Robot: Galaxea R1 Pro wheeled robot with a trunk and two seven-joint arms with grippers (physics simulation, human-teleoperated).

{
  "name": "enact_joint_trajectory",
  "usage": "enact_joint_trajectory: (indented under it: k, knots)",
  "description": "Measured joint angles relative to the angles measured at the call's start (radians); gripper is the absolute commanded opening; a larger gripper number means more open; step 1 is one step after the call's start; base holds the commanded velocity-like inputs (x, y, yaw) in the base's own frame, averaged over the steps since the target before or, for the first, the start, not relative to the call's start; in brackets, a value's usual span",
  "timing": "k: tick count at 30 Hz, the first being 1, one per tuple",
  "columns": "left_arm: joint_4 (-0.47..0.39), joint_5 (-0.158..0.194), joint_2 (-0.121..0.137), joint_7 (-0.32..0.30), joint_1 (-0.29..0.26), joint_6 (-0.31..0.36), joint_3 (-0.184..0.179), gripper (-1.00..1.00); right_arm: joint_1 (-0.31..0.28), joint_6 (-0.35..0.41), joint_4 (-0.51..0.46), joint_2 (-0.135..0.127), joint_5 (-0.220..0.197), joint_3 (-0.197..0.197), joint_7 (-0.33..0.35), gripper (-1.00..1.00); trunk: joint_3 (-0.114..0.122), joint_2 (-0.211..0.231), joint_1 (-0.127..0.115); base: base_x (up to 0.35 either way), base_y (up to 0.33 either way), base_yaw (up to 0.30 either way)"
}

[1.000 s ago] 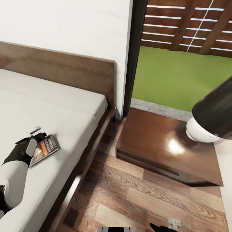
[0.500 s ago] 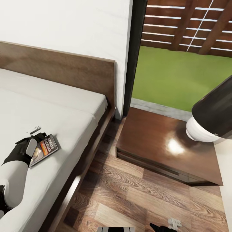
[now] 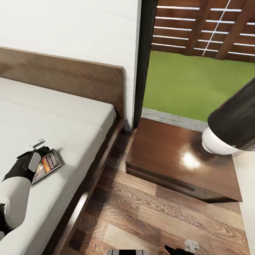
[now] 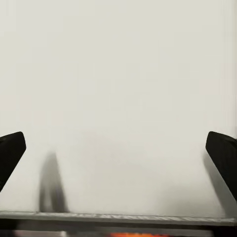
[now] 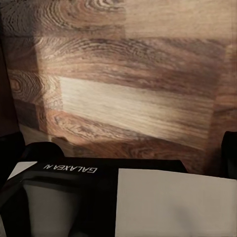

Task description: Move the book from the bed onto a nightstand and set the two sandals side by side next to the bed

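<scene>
one small dark paperback book (image 3: 49, 164) with an orange band lies on the off-white mattress of one dark wooden bed (image 3: 71, 148). the left claw (image 3: 35, 150) reaches flat over the book's near edge, fingers (image 4: 11, 153) spread apart. one dark square wooden nightstand (image 3: 180, 159) sits well beyond. the view has shifted slightly; the book looks unmoved. right claw: cannot tell.

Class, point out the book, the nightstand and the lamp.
book (image 3: 50, 162), head view, on its orange-banded cover.
nightstand (image 3: 166, 156), head view, on its bare wooden top.
lamp (image 3: 235, 125), head view, on its dark shade.
</scene>
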Motion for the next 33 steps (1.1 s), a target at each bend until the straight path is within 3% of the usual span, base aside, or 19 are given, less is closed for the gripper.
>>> enact_joint_trajectory:
  k: [33]
  knots:
    - [-0.001,-0.001,0.000,-0.002,0.000,0.004,-0.002,1.00,0.000,0.000,0.000,0.000,0.000,0.000,0.000,1.00,0.000,0.000,0.000,-0.006,0.000,-0.001]
